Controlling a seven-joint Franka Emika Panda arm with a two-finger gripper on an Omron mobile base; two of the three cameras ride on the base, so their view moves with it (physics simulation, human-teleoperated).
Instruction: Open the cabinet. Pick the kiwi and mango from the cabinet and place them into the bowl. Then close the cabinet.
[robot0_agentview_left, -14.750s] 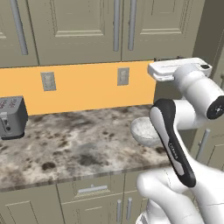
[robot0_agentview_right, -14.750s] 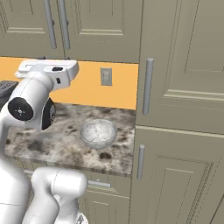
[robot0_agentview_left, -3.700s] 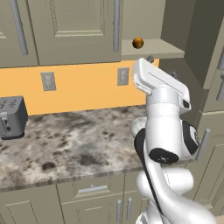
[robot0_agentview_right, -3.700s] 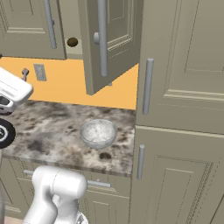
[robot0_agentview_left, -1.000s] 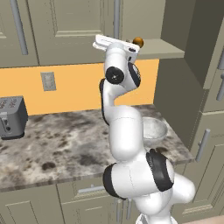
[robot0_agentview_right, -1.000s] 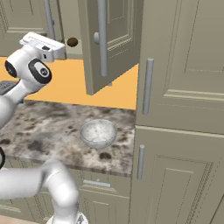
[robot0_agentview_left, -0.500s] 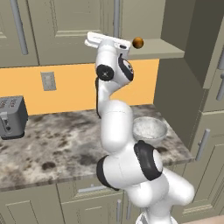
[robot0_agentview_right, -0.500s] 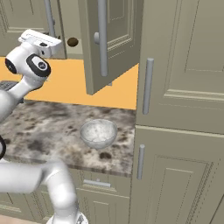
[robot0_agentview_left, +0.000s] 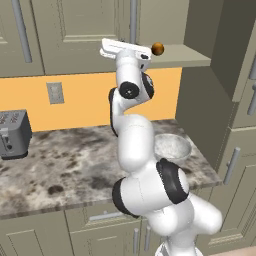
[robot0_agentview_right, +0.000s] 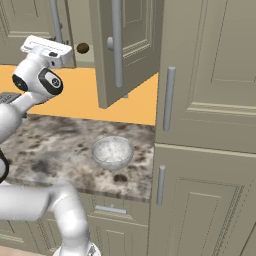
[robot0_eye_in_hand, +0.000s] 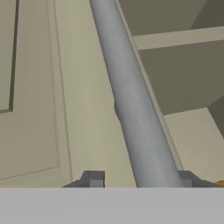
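So the pincer (robot0_eye_in_hand: 136, 178) is clamped round the left cabinet (robot0_agentview_left: 75, 35) door's long metal bar handle (robot0_eye_in_hand: 131, 100), w/ small round orange-brown mango (robot0_agentview_left: 158, 48) just beside it.

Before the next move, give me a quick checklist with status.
1. Long metal bar handle between the gripper fingertips: ok.
2. Grip closed firmly on it: cannot tell.
3. Right grey-beige panelled door open: ok.
4. Left panelled door open: not ok, it is shut.
5. Round orange-brown mango on the shelf: ok.
6. Speckled whitish bowl on the stone counter, nothing in it: ok.
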